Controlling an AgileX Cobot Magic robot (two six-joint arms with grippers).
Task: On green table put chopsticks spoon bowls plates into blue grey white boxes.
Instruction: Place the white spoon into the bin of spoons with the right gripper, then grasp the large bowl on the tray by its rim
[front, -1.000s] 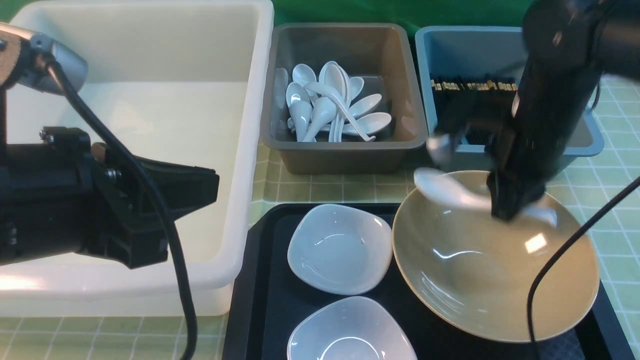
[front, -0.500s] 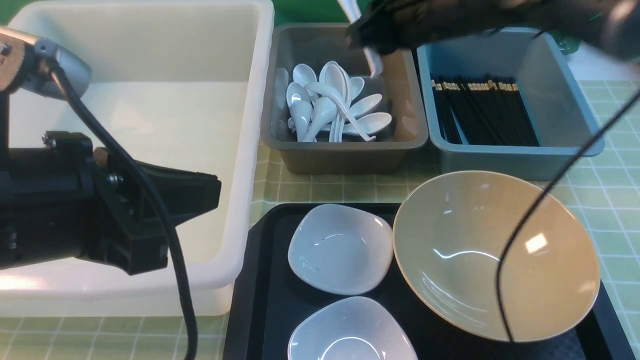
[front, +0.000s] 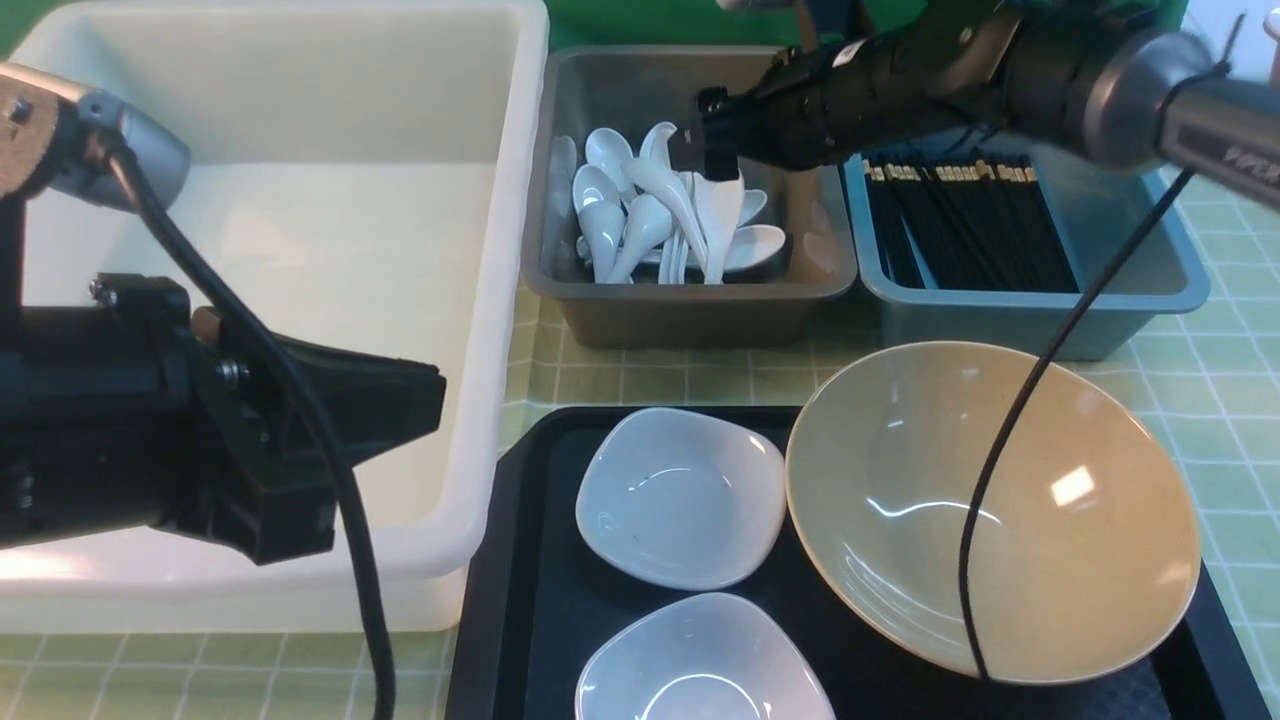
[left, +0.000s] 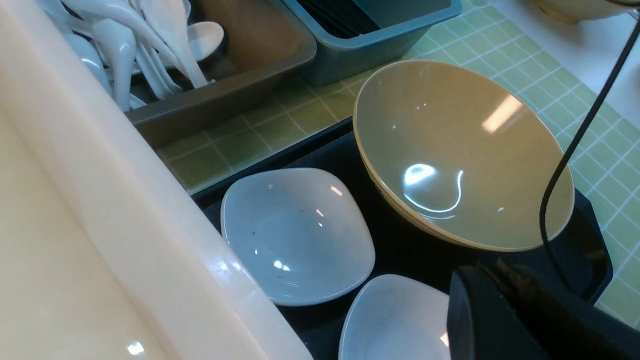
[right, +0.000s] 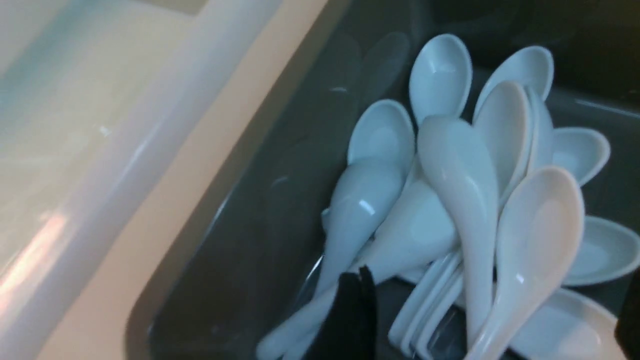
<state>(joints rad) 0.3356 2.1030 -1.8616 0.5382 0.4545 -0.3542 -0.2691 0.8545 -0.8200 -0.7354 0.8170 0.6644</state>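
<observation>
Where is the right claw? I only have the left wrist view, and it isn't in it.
Observer: The front view has the right claw over the grey box, close above the spoon pile.
Operator: Is it gripping a spoon?
Observer: No. The right wrist view shows its fingers spread wide; a spoon lies on the pile below the gap, touched by neither.
Operator: I see only a dark corner inside the blue box. What is it?
Observer: The front view shows black chopsticks laid side by side, covering the left part of its floor.
</observation>
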